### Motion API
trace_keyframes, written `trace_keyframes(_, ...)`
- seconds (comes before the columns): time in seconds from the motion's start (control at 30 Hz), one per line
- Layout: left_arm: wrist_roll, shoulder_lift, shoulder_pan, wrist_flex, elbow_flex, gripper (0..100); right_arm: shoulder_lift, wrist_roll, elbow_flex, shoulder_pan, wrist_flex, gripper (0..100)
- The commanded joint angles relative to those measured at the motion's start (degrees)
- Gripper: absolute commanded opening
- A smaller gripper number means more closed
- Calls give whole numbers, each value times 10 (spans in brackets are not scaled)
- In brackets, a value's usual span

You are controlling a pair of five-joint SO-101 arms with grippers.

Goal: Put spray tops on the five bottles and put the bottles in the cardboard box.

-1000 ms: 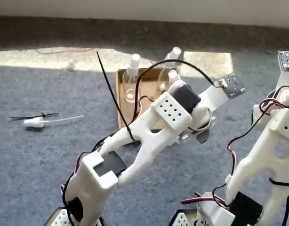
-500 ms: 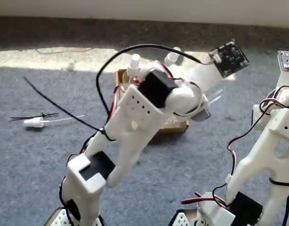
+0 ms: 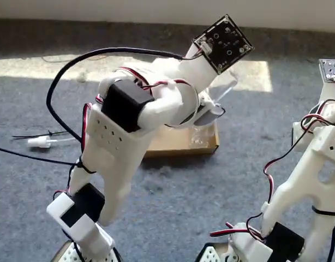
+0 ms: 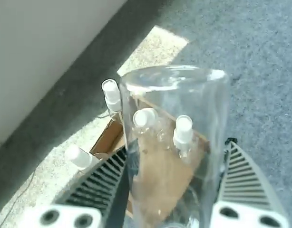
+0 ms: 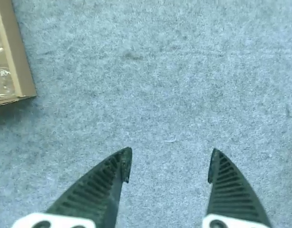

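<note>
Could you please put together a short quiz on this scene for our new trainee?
1. True or false: the right gripper holds a sponge.
2. What is the left gripper shut on? A) a sponge B) a clear bottle C) a cup
3. Fill in: the loose spray top lies on the ____, outside the cardboard box.
Key: 1 false, it is open and empty; 2 B; 3 carpet.

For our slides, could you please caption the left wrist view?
The left gripper holds a clear bottle; spray-topped bottles sit in the cardboard box beyond.
</note>
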Motion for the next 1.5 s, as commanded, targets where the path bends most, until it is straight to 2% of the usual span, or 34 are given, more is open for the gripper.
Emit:
trace_keyframes(0.0, 0, -37, 7, 1, 16, 236, -3, 6, -29, 3, 4, 221)
trace_keyframes(0.13, 2, -36, 37, 0, 30, 237, -7, 4, -29, 7, 4, 221)
trace_keyframes(0.37, 91, -4, 73, -13, 73, 239, -7, 6, -30, 60, 0, 221)
trace_keyframes(0.53, 91, 64, 91, -47, 165, 239, -4, 33, -29, 124, -26, 221)
trace_keyframes(0.67, 90, 87, 117, -68, 175, 240, -2, 40, -28, 169, -57, 221)
trace_keyframes(0.83, 72, 93, 162, -105, 175, 290, -3, 40, -28, 184, -60, 221)
trace_keyframes(1.0, 57, 87, 177, -151, 175, 333, -2, 40, -27, 185, -60, 221)
trace_keyframes(1.07, 55, 87, 176, -154, 174, 376, -2, 40, -27, 185, -60, 221)
trace_keyframes(1.17, 1, 87, 173, -151, 175, 419, -2, 40, -27, 183, -60, 221)
trace_keyframes(1.27, -9, 75, 160, -149, 160, 394, -2, 40, -27, 180, -61, 221)
trace_keyframes(1.47, -11, -28, 64, -42, 7, 341, -2, 59, -27, 175, -59, 221)
